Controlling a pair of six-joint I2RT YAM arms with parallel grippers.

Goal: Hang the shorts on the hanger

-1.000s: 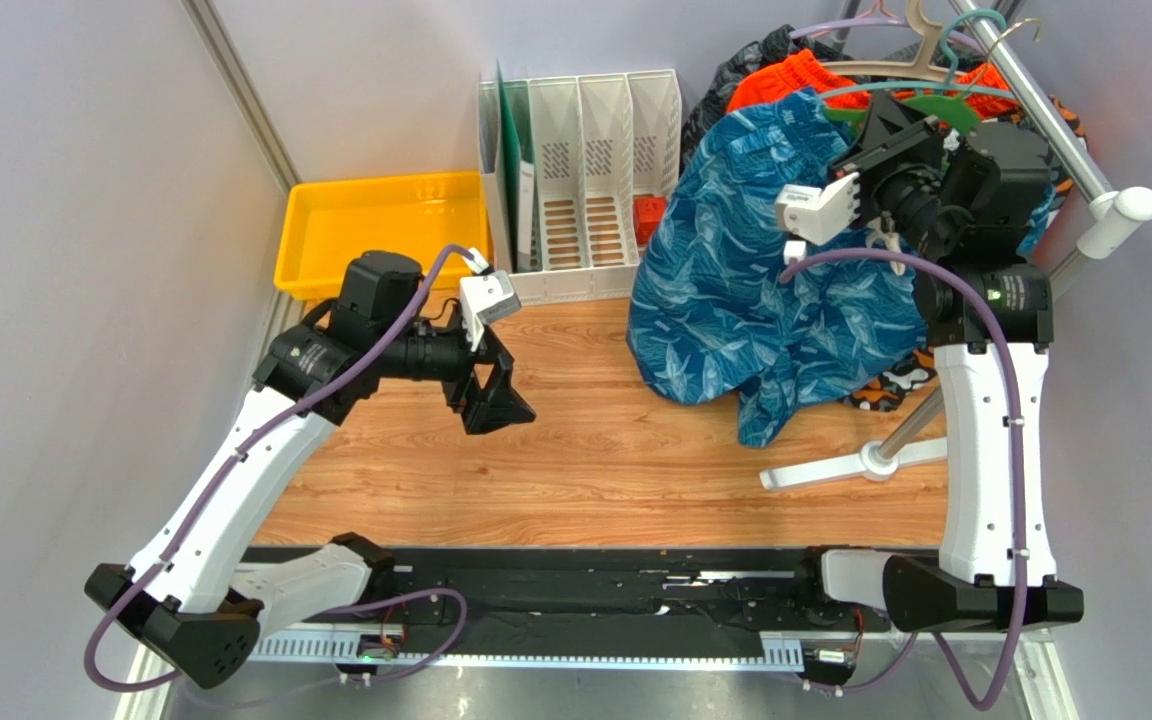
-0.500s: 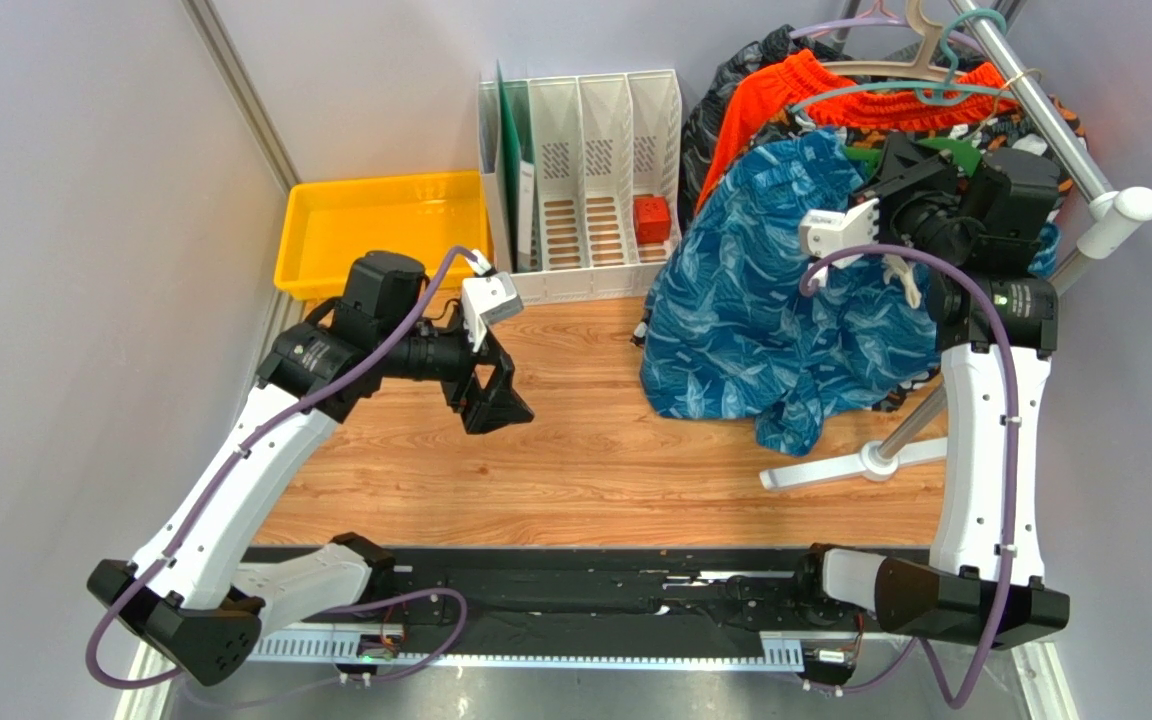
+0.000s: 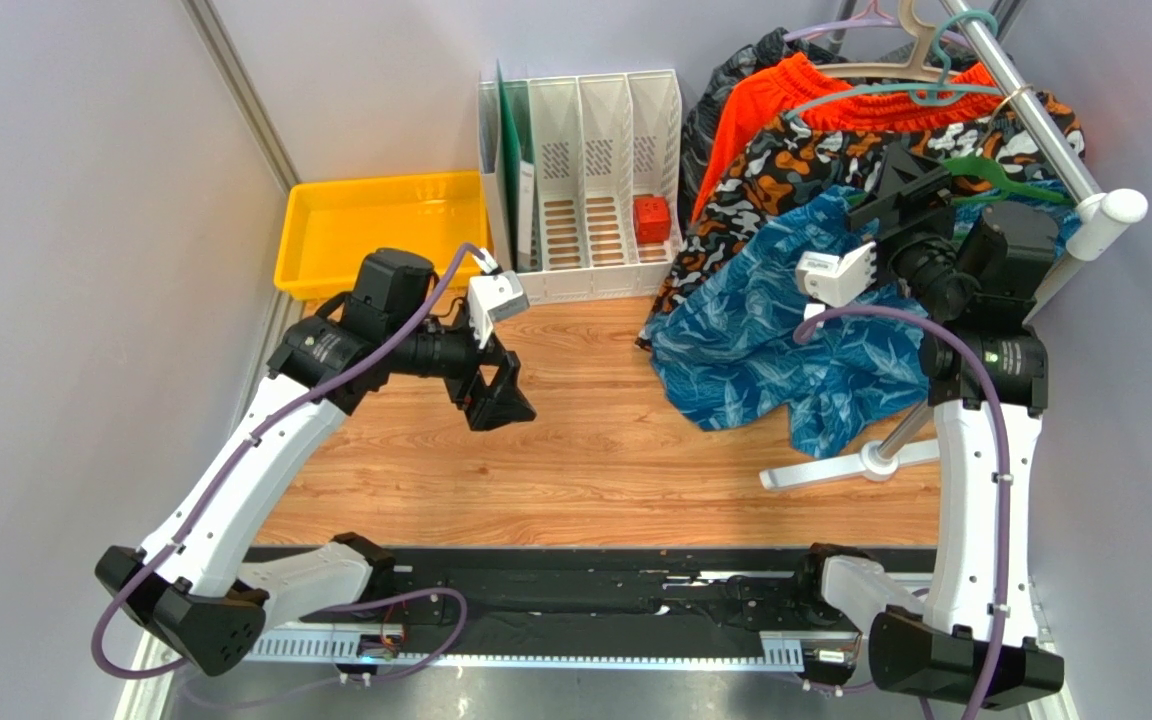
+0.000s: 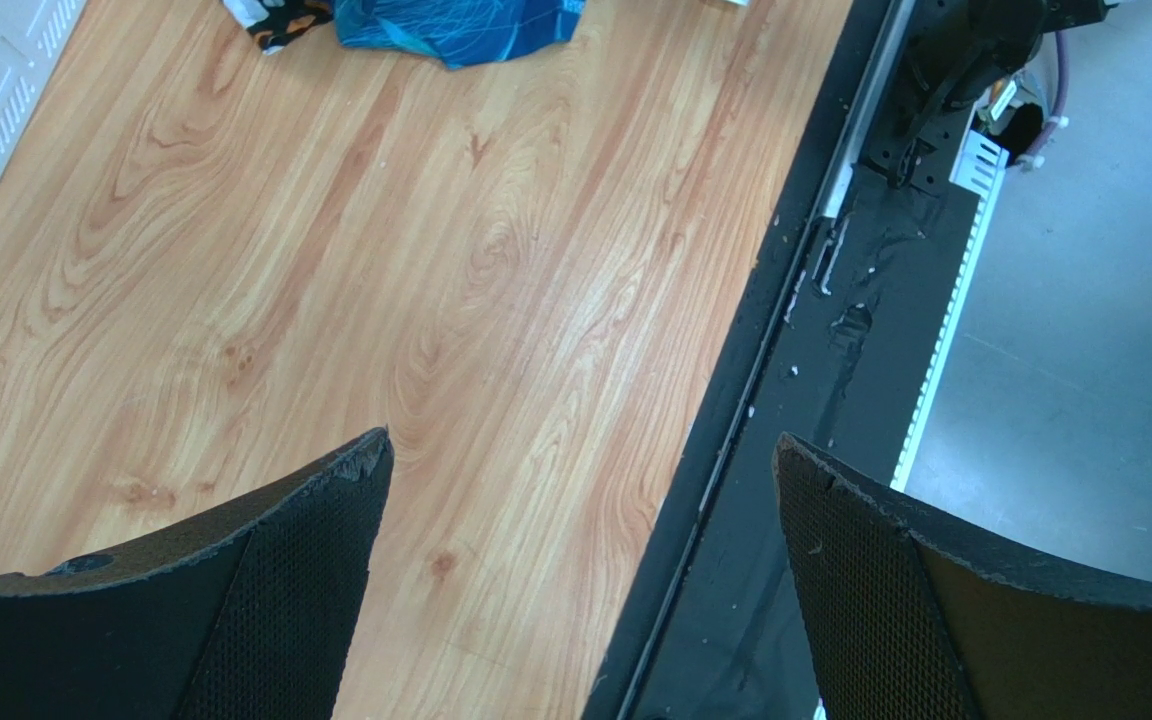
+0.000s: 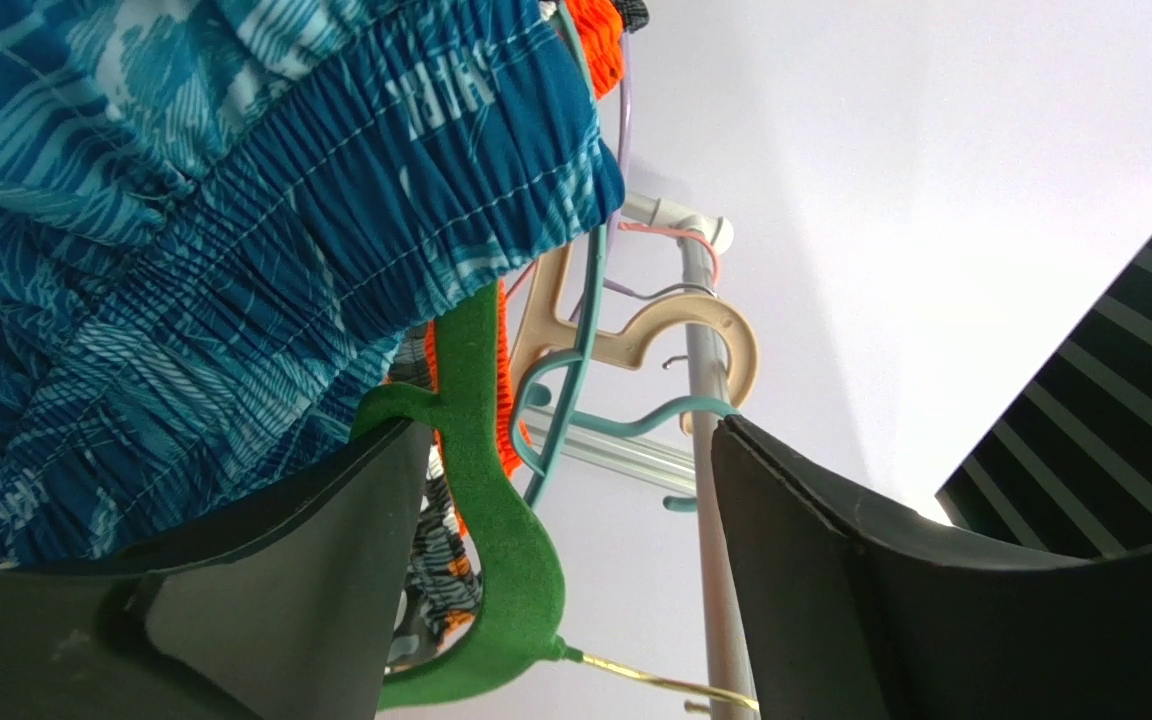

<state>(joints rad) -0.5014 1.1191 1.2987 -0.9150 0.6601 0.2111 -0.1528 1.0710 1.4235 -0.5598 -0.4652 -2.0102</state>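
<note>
One view (right wrist) shows hanger (image 5: 485, 510) meeting shorts (image 5: 237, 225).

You are viewing the shorts (image 3: 755, 323), soft printed cloth gathering into a ribbed elastic waistband, hanging against the hanger (image 5: 485, 495), whose green surface is showing matt and velvety, above a table (image 3: 597, 450) showing smooth wood grain.

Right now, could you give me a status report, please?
Left gripper open, empty. Right gripper open around green hanger. Blue shorts draped on it. Other shorts hang beside.
</note>
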